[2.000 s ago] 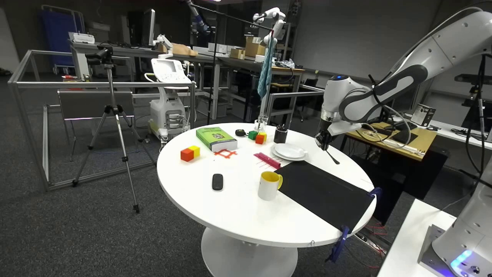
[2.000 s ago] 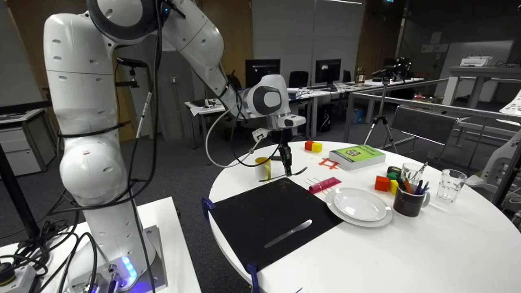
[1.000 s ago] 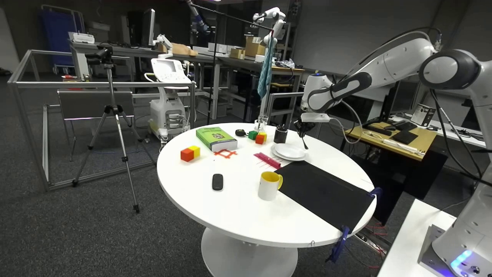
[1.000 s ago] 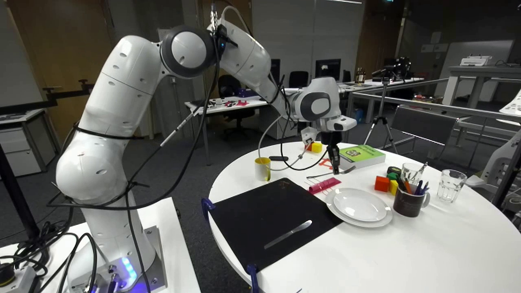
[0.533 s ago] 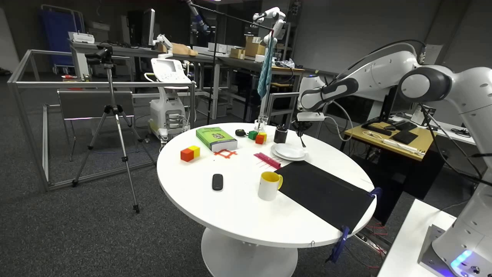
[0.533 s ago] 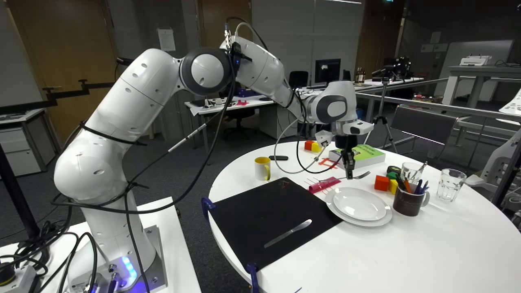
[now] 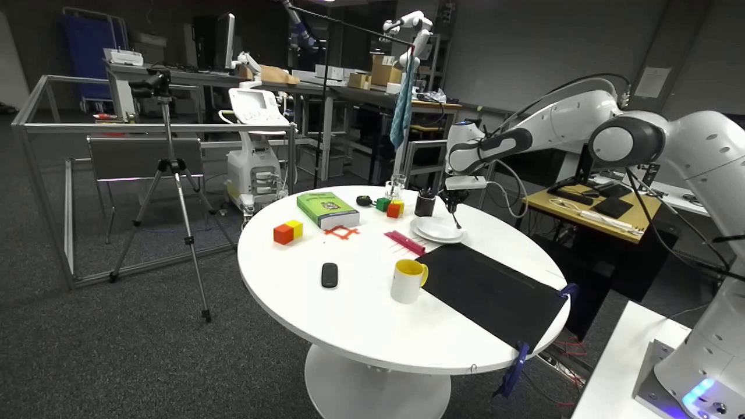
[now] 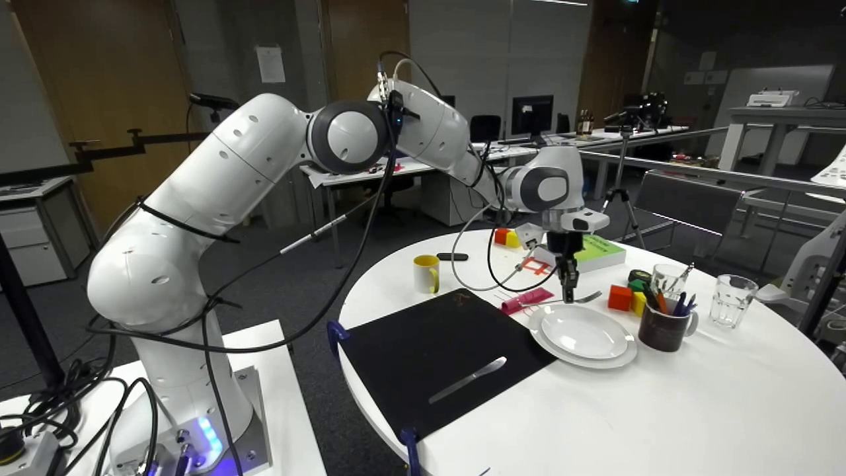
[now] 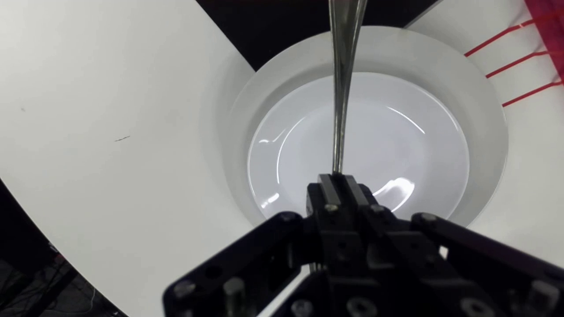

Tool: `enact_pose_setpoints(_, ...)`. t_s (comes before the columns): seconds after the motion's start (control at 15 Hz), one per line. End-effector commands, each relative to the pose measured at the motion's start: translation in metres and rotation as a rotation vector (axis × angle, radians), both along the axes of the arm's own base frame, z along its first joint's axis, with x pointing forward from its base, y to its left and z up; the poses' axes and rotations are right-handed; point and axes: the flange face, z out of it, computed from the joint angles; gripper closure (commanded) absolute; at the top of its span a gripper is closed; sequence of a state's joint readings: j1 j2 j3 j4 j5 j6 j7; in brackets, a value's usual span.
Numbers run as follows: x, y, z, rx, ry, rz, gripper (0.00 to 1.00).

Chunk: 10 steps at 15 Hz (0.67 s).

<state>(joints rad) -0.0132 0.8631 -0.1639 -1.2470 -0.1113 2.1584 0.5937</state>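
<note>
- Gripping a metal fork (image 9: 342, 88), the gripper (image 9: 337, 178) has its fingers pressed together around the narrow middle part of it.
- The fork hangs, as it seems, in the air above two stacked plates: a smaller white plate (image 9: 383, 132) lies inside a larger white plate (image 9: 487, 145). How big the gap below is, I cannot tell.
- In the wrist view, the handle goes from the fingertips toward 12 o'clock. In an exterior view, the fork is nearly level, with the tines toward 3 o'clock and the handle toward 9 o'clock.
- Seen from the plates in an exterior view, the black mat (image 8: 423, 330) with a table knife (image 8: 469, 380) on it is at 9 o'clock, the magenta rack (image 8: 531, 296) with thin prongs at 10 o'clock, a red cube (image 8: 620, 297) between 1 and 2 o'clock, and the dark pen mug (image 8: 661, 334) at 3 o'clock.
- The step in hand, I judge, is the positioning of the held fork over the plates; the release is not yet done.
- The next move, in my opinion, calls for a firm grip and a slow, level motion. Both ends of the fork stand out from the fingers, so they could knock against a plate rim or the rack; attention to each end is necessary.
</note>
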Motion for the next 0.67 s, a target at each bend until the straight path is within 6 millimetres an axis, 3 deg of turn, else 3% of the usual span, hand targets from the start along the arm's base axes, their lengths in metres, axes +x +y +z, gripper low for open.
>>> enact_pose_setpoints(0.0, 0.0, 0.0, 0.0, 0.0, 0.001, 0.0, 0.93)
enact_pose_setpoints(0.07, 0.0, 0.0, 0.0, 0.0, 0.001, 0.0, 0.98)
enact_pose_setpoints(0.27, -0.001, 0.002, -0.002, 0.001, 0.0, 0.012, 0.98)
enact_pose_setpoints(0.6, -0.002, 0.004, -0.022, -0.002, 0.028, 0.014, 0.98)
